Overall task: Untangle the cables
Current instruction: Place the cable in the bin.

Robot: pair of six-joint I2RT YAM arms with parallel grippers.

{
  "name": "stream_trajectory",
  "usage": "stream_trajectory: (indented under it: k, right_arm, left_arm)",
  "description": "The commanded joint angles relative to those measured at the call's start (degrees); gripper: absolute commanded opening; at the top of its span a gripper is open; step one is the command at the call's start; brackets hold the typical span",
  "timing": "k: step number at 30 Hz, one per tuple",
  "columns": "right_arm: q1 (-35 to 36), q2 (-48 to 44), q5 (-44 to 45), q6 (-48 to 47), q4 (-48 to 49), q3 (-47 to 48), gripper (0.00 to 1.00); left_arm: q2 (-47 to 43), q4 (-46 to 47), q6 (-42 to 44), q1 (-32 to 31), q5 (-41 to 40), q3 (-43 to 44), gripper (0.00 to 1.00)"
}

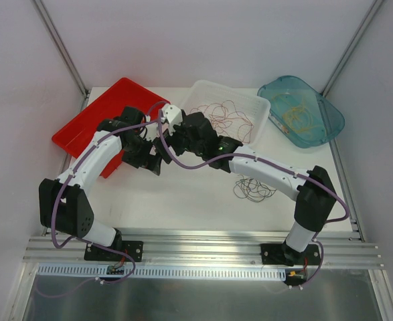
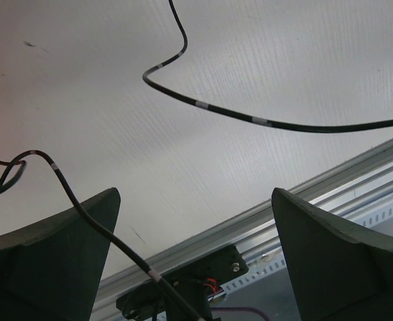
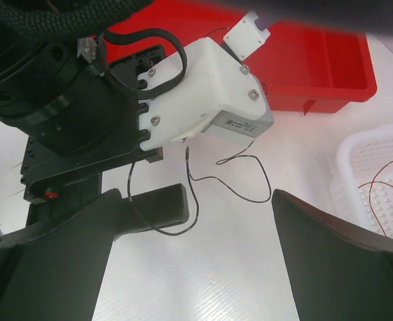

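Note:
A thin black cable (image 3: 203, 182) hangs from the white housing on my left wrist, curling between the tips of my right gripper (image 3: 195, 198), which stands open with nothing held. My left gripper (image 2: 196, 195) is open too. One black cable (image 2: 203, 105) with white marks curves across the table ahead of it, and a second strand (image 2: 82, 208) runs over its left finger without being clamped. In the top view both grippers, left (image 1: 150, 159) and right (image 1: 174, 142), meet near the table's back left. A dark tangle of cables (image 1: 253, 189) lies by the right arm.
A red tray (image 1: 109, 110) sits at the back left, and my left arm reaches over its corner. A white basket (image 1: 260, 107) holds red cables (image 1: 223, 115). A teal tray (image 1: 330, 117) at the back right holds yellow cables (image 1: 295, 114). The aluminium rail (image 1: 203, 251) runs along the near edge.

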Motion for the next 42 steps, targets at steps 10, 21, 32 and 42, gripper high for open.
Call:
stream_trajectory:
  k: [10, 21, 32, 42]
  right_arm:
    - [-5.3, -0.1, 13.3, 6.6, 0.0, -1.7, 0.99]
    - [-8.4, -0.6, 13.0, 10.6, -3.0, -0.1, 0.99]
    - [-8.4, -19.0, 13.1, 12.9, -9.7, -9.9, 1.00]
    - [-8.5, -41.9, 19.4, 11.7, -24.0, -20.3, 0.97]
  left_arm:
    - [-5.4, -0.1, 2.1, -0.8, 4.6, -0.7, 0.99]
    - [-7.6, 0.0, 2.0, -0.8, 5.2, -1.9, 0.99]
    - [-7.7, 10.5, -19.2, -2.2, -4.9, -3.7, 0.99]
    - [-6.4, 14.5, -52.1, -8.5, -31.2, -10.2, 0.99]
